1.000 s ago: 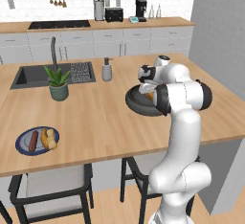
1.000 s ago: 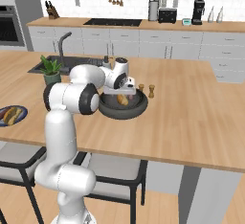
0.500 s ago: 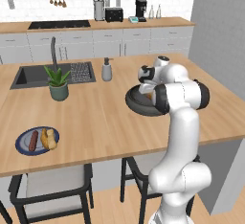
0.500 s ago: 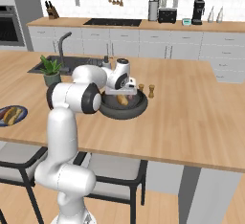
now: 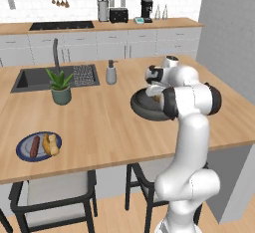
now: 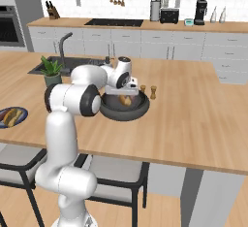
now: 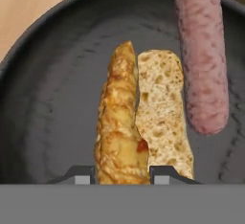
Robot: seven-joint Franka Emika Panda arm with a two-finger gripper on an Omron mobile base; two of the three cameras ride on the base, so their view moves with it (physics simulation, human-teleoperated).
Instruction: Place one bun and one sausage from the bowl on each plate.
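The dark bowl (image 5: 140, 108) (image 6: 121, 115) (image 7: 57, 98) sits on the wooden island. Inside it lie a split golden bun (image 7: 129, 122) (image 6: 125, 100) and a pinkish sausage (image 7: 201, 50) just to the bun's right in the hand view. My gripper (image 7: 122, 173) (image 5: 155, 93) (image 6: 123, 94) reaches down into the bowl and is shut on the near end of the bun, with a finger tip on either side of it. At the island's near left edge a blue plate (image 5: 24, 152) (image 6: 4, 120) holds a sausage (image 5: 34, 146) and a bun (image 5: 50, 144).
A potted plant (image 5: 61, 85) and a soap dispenser (image 5: 111, 72) stand by the sink (image 5: 35, 77). Two small shakers (image 6: 147, 90) stand just behind the bowl. Dark stools (image 5: 55, 197) are tucked under the island's near edge.
The fingers have closed from wide open onto the bun in the bowl. The arm has hardly moved.
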